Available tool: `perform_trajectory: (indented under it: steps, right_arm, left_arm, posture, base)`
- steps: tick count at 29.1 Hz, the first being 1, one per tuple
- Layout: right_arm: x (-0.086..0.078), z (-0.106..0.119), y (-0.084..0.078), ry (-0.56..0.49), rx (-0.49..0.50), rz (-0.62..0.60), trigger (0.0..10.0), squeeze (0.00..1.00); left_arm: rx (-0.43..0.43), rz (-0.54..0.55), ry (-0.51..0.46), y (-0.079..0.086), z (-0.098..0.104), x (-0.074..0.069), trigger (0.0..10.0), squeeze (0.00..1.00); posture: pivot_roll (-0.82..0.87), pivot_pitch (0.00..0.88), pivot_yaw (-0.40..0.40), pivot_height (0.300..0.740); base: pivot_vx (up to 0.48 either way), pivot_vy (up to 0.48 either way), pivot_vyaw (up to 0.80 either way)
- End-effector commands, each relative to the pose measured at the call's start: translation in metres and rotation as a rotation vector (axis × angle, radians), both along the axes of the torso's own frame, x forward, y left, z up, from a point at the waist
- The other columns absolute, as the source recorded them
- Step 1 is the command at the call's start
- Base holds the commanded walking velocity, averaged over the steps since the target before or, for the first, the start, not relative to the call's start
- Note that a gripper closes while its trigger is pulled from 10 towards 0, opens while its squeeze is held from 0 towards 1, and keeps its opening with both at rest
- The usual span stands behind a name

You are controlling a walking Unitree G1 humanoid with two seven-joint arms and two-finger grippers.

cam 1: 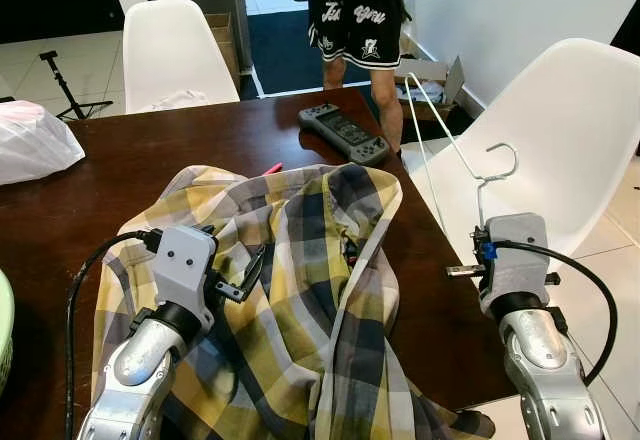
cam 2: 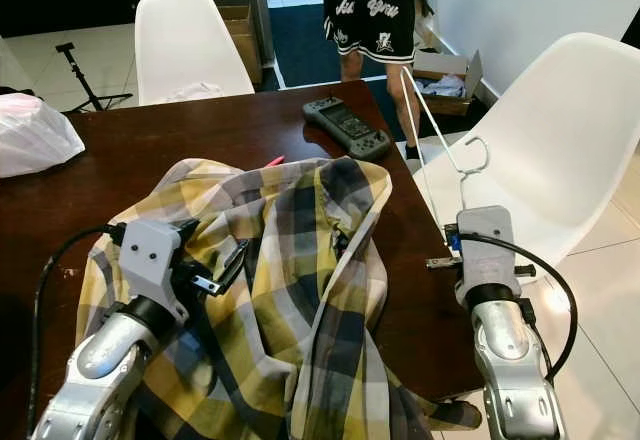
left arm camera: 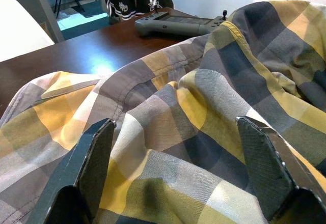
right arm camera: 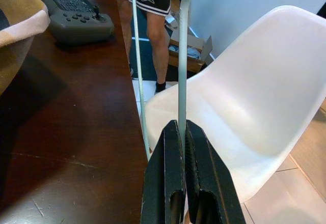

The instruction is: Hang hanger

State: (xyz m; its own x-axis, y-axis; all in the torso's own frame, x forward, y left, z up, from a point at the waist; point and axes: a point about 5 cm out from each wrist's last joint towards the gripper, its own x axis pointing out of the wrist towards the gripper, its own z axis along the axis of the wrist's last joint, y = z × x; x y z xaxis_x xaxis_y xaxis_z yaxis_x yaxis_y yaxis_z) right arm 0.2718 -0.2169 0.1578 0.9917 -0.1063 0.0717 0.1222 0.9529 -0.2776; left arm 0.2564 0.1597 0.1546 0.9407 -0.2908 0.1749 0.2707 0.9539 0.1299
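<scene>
Lettering on the person's black shorts is showing, too blurry to read. Head views: right gripper is holding the white wire hanger off the counter edge. Wrist views: right jaws are pinching the wire, left gripper jaws are spreading over the plaid shirt.

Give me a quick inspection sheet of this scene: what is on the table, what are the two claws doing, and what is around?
Surface: dark wooden table, glossy.
Job's things: white wire hanger held past the table's right edge; plaid shirt crumpled on the table.
Clutter: grey controller at the far edge; white plastic bag far left; small pink thing by the shirt's far edge.
Grippers: right gripper shut on the hanger's wire; left gripper open, over the shirt.
Cables: black cable loops along the left arm; another on the right arm.
Surroundings: two white chairs, a person's legs, cardboard boxes, tripod.
</scene>
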Motion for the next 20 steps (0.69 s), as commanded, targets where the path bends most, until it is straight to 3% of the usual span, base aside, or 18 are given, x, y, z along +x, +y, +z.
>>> perform_trajectory:
  steps: [1, 20]
  right_arm:
    - [-0.0007, -0.0031, -0.0026, 0.015, 0.027, -0.013, 10.0, 0.00]
    - [0.0009, -0.0021, -0.0027, 0.012, 0.029, -0.014, 10.0, 0.00]
  left_arm:
    - [-0.022, 0.004, 0.026, 0.0007, -0.0045, -0.0001, 10.0, 0.00]
    - [-0.028, 0.006, 0.027, 0.0011, -0.0040, 0.0016, 10.0, 0.00]
  posture:
    - [0.05, 0.178, 0.005, 0.740]
    - [0.05, 0.184, 0.006, 0.740]
  base:
    - [0.000, 0.000, 0.00]
    - [0.000, 0.000, 0.00]
